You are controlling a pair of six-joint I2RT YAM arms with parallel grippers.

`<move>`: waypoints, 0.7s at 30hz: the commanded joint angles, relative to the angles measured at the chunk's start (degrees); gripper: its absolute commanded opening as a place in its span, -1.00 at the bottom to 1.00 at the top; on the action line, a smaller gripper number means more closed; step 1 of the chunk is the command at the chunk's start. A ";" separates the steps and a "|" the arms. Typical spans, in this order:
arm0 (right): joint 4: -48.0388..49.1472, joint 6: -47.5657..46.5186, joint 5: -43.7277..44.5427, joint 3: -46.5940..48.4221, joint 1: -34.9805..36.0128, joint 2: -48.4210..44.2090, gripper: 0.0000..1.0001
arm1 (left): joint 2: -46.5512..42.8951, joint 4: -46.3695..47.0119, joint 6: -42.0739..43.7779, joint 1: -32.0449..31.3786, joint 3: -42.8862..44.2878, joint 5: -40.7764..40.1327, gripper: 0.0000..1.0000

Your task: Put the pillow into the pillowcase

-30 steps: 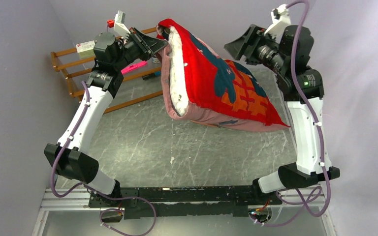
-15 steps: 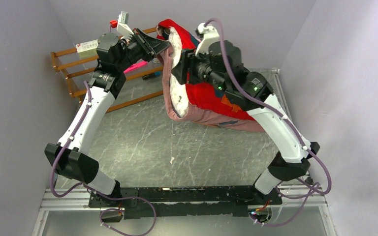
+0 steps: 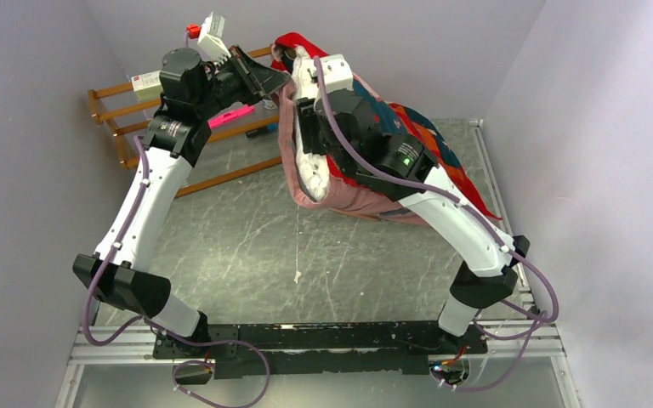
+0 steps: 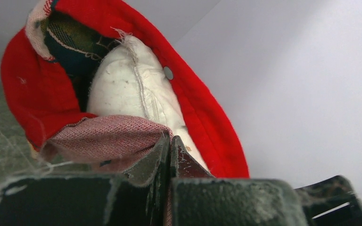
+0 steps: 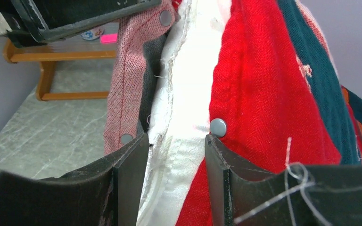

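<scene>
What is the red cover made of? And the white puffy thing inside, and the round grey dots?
The pillowcase looks like woven cloth, maybe cotton: matte, with visible weave and loose threads. The pillow seems to be soft white fabric over stuffing: puffy shape, frayed seam. The dots are snaps, smooth and grey, metal or plastic; I cannot tell which.

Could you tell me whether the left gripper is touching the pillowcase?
Touching. The left wrist view shows the left gripper shut on a fold of the pillowcase, with the pink reverse pinched between its fingers.
</scene>
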 commanded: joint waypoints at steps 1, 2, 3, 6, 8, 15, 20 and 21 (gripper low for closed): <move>3.13 -0.29 -1.31 0.67 0.12 -4.82 0.01 | -2.41 -0.71 6.76 -0.26 5.15 0.05 -0.90; 4.10 0.07 -1.85 0.10 0.20 -5.62 0.01 | -2.45 -1.37 7.45 -0.26 5.26 0.24 -0.90; 5.13 0.15 -1.82 -1.14 0.20 -6.53 0.01 | -2.54 -1.73 7.98 -0.26 5.20 0.41 -0.90; 8.69 -1.20 -0.24 -4.65 0.18 -8.91 0.01 | -2.27 -2.35 8.48 -0.26 5.05 0.98 -0.90; 9.92 -2.01 0.59 -5.64 0.18 -9.15 0.02 | -1.94 -2.92 8.59 -0.26 5.27 1.09 -0.90; 8.70 -3.94 1.08 -5.49 0.21 -5.47 0.06 | -2.19 -1.27 7.62 -0.26 3.81 1.12 -0.90; 10.44 -4.37 2.09 -8.18 0.20 -3.77 0.05 | -1.90 -0.52 6.78 -0.26 3.89 2.24 -0.90; 9.80 -4.64 3.39 -7.68 0.18 -3.04 0.05 | -1.93 -0.63 6.81 -0.26 4.06 2.36 -0.90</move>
